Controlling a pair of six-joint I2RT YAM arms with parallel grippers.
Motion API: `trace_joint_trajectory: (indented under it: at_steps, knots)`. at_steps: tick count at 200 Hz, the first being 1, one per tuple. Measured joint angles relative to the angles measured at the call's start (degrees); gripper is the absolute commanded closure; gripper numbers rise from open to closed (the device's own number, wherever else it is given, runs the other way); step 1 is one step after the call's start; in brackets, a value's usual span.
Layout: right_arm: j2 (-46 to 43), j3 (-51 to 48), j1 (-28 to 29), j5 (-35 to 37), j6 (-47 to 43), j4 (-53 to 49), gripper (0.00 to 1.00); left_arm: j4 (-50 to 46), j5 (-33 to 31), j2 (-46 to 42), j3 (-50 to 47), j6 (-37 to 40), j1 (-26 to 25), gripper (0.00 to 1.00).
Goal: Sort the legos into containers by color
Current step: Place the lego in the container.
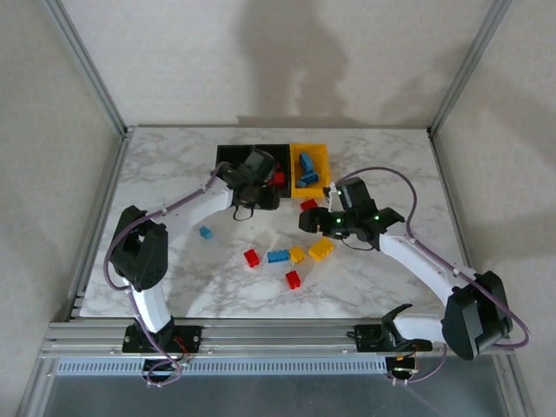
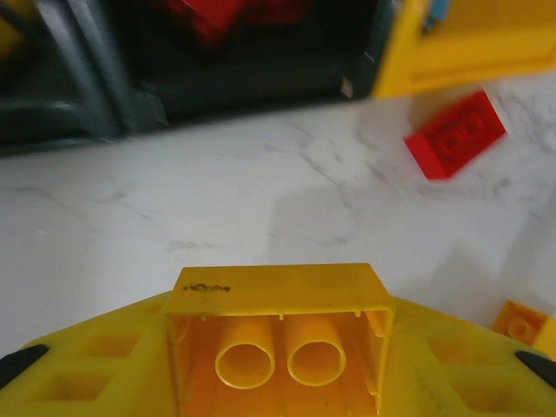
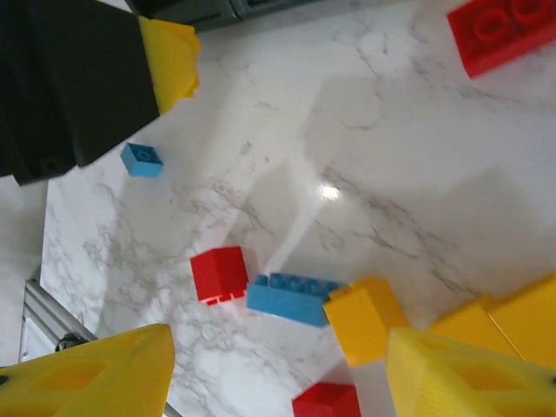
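The containers stand in a row at the back: a black bin (image 1: 233, 156), a black bin (image 1: 280, 181) holding red legos (image 2: 213, 16), and a yellow bin (image 1: 310, 165) holding blue legos. Just in front of the black bins hovers my left gripper (image 1: 261, 189) (image 2: 278, 334), shut on a yellow lego (image 2: 280, 334) seen hollow side up. My right gripper (image 1: 314, 219) (image 3: 278, 382) hangs open above the loose pile: a red lego (image 3: 219, 274), a long blue lego (image 3: 291, 298), a yellow lego (image 3: 365, 320) and another red one (image 3: 326, 401).
More loose legos lie about: a small blue one (image 1: 206, 232) (image 3: 142, 160) to the left, a red one (image 1: 308, 205) (image 2: 455, 133) near the yellow bin, a yellow one (image 1: 321, 248). The metal frame rail (image 1: 261, 334) runs along the near edge.
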Motion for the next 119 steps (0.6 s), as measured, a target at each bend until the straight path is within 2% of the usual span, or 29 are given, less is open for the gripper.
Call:
trace_joint_trajectory:
  at_steps: [29,51,119]
  knots:
    - [4.2,3.4,0.5,-0.9,0.0,3.5,0.35,-0.7,-1.7,0.3,0.9,-0.2,4.8,0.55]
    - [6.9,5.9,1.2,-1.3,0.1,5.6,0.36,-1.4,-3.0,2.5,5.1,-0.3,8.2,0.54]
    - [9.2,7.2,3.0,-1.9,0.5,8.5,0.36,-1.3,-4.4,16.4,21.1,-3.8,14.9,0.53]
